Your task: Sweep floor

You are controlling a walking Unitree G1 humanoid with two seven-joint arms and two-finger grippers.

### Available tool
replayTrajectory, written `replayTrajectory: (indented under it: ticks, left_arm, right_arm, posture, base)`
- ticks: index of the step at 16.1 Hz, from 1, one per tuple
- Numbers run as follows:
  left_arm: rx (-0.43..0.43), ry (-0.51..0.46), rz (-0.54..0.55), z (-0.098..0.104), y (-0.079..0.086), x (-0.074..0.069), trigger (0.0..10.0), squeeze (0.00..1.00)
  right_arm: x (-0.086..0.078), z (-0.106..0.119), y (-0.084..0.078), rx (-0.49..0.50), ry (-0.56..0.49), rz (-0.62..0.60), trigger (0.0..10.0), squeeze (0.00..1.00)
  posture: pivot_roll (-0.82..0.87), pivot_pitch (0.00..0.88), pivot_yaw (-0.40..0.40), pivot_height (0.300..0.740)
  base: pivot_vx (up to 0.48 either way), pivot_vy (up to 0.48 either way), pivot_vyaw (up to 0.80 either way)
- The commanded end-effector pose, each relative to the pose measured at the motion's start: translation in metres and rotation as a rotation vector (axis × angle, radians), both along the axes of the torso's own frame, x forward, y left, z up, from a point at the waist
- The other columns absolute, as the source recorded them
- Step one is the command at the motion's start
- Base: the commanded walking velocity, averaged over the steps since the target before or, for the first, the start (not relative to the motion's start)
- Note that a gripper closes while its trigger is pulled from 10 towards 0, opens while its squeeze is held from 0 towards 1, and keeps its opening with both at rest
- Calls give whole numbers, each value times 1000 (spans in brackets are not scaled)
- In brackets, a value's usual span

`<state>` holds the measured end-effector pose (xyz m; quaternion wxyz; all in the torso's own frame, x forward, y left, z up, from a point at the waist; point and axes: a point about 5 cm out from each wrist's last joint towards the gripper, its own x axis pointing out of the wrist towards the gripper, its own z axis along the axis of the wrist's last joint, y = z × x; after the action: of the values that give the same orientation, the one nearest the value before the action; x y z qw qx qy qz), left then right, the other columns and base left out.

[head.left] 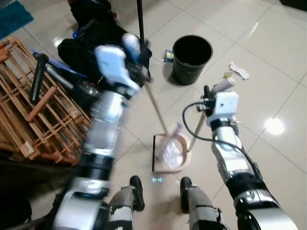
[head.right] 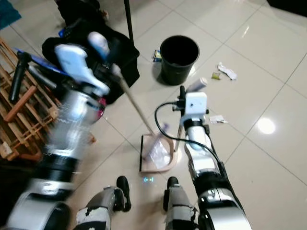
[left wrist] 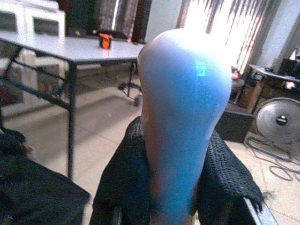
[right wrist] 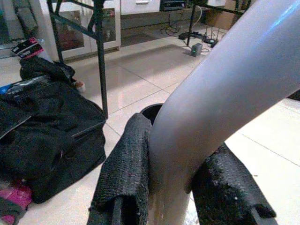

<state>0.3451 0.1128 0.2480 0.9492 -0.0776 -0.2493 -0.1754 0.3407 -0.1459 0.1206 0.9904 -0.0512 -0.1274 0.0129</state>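
Left gripper (left wrist: 180, 206) fingers pinching the broom (head.left: 154, 103) handle, right gripper (right wrist: 180, 201) fingers pinching the dustpan (head.left: 170, 154) handle, near the bin (head.left: 191, 58).

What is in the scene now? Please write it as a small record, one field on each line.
left gripper: shut on the broom handle, raised near the black bag
right gripper: shut on the dustpan handle
dustpan: on the floor before the robot's feet, holding crumpled plastic
bin: black, upright, beyond the dustpan
litter: white scrap on the tiles right of the bin; small packet left of it
wooden rack: at the robot's left
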Motion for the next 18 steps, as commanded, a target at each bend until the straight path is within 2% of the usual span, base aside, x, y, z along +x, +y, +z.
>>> replayTrajectory:
  ticks: [1, 2, 3, 4, 5, 6, 7, 8, 9, 12, 14, 16, 18]
  left_arm:
    - [-40, -40, -30, 16, 3, -6, 10000, 0]
    - [-70, -60, -37, 31, 11, -7, 10000, 0]
    - [-58, -69, -27, 44, 22, -6, 10000, 0]
    - [-34, -57, -20, 46, 25, -5, 10000, 0]
    - [30, -38, 8, 45, 31, -3, 10000, 0]
    - [129, 22, 55, 34, 38, 1, 10000, 0]
    - [231, 128, 113, 12, 41, 5, 10000, 0]
    - [253, 182, 140, 0, 41, 5, 10000, 0]
    - [254, 240, 113, -16, 37, 1, 10000, 0]
    - [248, 327, 100, -55, 26, -17, 10000, 0]
    - [279, 388, 84, -82, 17, -39, 10000, 0]
    - [301, 375, 101, -84, 13, -50, 10000, 0]
    - [308, 365, 105, -81, 12, -53, 10000, 0]
  right_arm:
    - [-12, -32, -6, -20, 145, -2, 10000, 0]
    - [-15, -32, -11, -8, 136, -6, 10000, 0]
    - [-19, -32, -17, 4, 126, -11, 10000, 0]
    - [-20, -32, -20, 17, 123, -20, 10000, 0]
    - [-23, -31, -24, 42, 120, -35, 10000, 0]
    - [-26, -28, -28, 95, 128, -38, 10000, 0]
    - [-29, -20, -33, 139, 128, -51, 10000, 0]
    - [-30, -13, -36, 141, 119, -54, 10000, 0]
    - [-32, 0, -41, 148, 104, -71, 10000, 0]
    - [-38, 36, -50, 131, 93, -94, 10000, 0]
    - [-49, 71, -47, 81, 20, -54, 10000, 0]
    - [-60, 85, -45, 76, 6, -45, 10000, 0]
    - [-63, 88, -47, 103, 1, -67, 10000, 0]
  posture:
    - [-1, 333, 33, 740]
    - [3, 309, 30, 740]
    - [5, 290, 28, 740]
    - [6, 270, 28, 740]
    - [7, 250, 28, 740]
    - [5, 227, 27, 740]
    - [-11, 199, 28, 740]
    - [-25, 181, 27, 740]
    - [-34, 171, 28, 740]
    - [-62, 146, 24, 740]
    - [-83, 134, 15, 740]
    - [-67, 129, 12, 740]
    - [-54, 117, 17, 740]
  base:
    - [0, 0, 0]
    - [0, 0, 0]
    - [0, 0, 0]
    - [0, 0, 0]
    - [0, 0, 0]
    - [0, 0, 0]
    - [0, 0, 0]
    - [0, 0, 0]
    - [0, 0, 0]
    - [0, 0, 0]
    - [0, 0, 0]
    - [0, 0, 0]
    - [0, -135, 0]
